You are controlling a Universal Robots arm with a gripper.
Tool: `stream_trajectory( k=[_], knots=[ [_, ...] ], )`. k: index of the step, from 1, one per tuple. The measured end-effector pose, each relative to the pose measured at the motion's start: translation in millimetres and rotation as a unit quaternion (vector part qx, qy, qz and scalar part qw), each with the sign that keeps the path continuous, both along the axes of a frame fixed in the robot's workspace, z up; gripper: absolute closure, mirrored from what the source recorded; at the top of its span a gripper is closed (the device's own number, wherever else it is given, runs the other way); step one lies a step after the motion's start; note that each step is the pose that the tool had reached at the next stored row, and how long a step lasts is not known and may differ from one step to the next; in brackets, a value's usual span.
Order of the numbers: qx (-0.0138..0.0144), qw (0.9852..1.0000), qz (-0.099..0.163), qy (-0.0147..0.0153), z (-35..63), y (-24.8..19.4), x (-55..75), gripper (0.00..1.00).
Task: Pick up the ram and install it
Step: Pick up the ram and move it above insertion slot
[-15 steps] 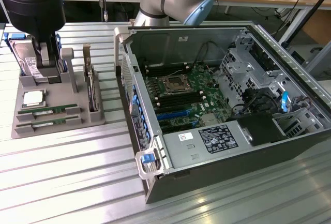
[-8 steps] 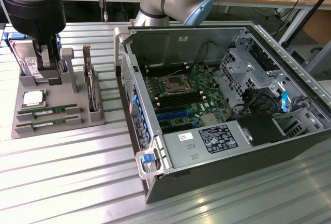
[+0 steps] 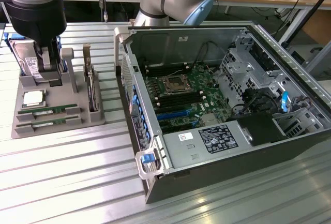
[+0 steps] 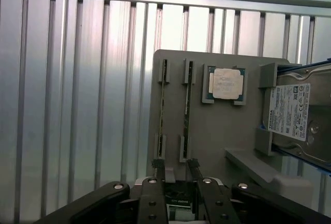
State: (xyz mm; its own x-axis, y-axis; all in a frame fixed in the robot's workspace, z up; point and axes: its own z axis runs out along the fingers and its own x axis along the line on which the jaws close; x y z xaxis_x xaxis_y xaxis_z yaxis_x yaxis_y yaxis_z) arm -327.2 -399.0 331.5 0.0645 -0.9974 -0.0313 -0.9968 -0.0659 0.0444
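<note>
Closest to the wrist camera is the gripper, its two dark fingers standing apart with nothing gripped between them. Just beyond the fingertips lie two ram sticks, each on its edge in its own slot of the grey tray: the near ram stick runs beside the processor chip, and the outer ram stick lies parallel to it, closer to the tray's edge. Neither stick is touched. A hard drive with a white label stands at the tray's far side. Seen from the exterior view, the gripper hangs over the tray in the upper left of the frame, next to the hard drive, while both sticks rest toward the tray's front edge. That view also takes in an upright expansion card on the tray, the ribbed metal table, and the open computer case on the exterior view's right, its motherboard exposed.
</note>
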Motion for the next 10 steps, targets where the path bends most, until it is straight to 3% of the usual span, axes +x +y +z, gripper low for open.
stream_trajectory(
  k=[10],
  knots=[
    [0.0, 1.0, 0.0, 0.0, -4.0, 0.0, 0.0, 0.7]
  ],
)
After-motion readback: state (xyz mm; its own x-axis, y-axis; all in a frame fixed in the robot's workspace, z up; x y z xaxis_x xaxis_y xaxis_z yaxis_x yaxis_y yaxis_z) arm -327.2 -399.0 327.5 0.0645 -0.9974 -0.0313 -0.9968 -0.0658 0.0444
